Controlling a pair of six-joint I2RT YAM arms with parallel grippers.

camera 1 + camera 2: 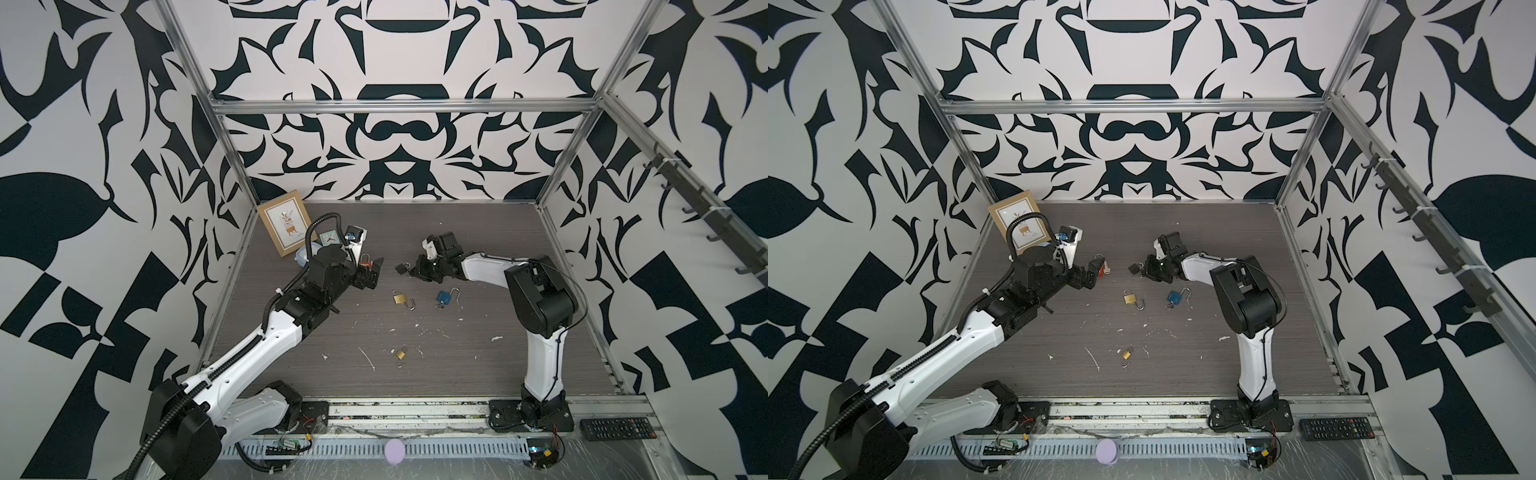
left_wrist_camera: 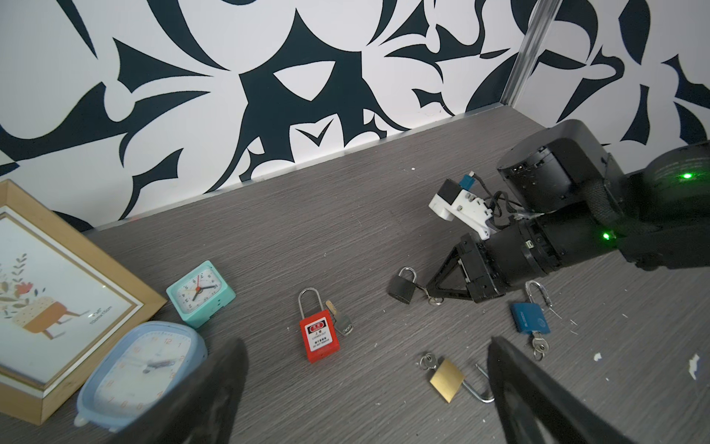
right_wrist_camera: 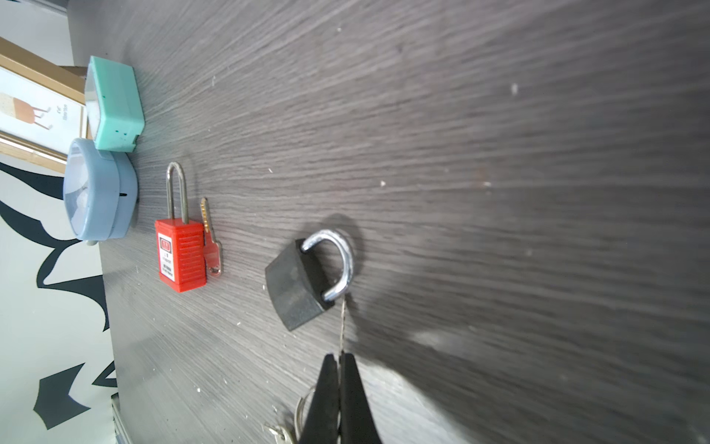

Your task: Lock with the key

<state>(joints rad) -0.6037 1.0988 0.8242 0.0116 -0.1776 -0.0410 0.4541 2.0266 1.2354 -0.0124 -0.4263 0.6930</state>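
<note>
While right gripper point(image 3: 340, 359) pinches key point(image 3: 341, 326), blade points at black padlock point(image 3: 294, 286) toward tabletop's point(image 3: 499, 153) left edge, clear only in right wrist view, left gripper point(image 1: 376, 272) spread wide

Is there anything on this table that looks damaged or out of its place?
Yes. White flecks and streaks are scattered over the dark table around the front brass padlock. They look like chips or scratches in the surface.
</note>
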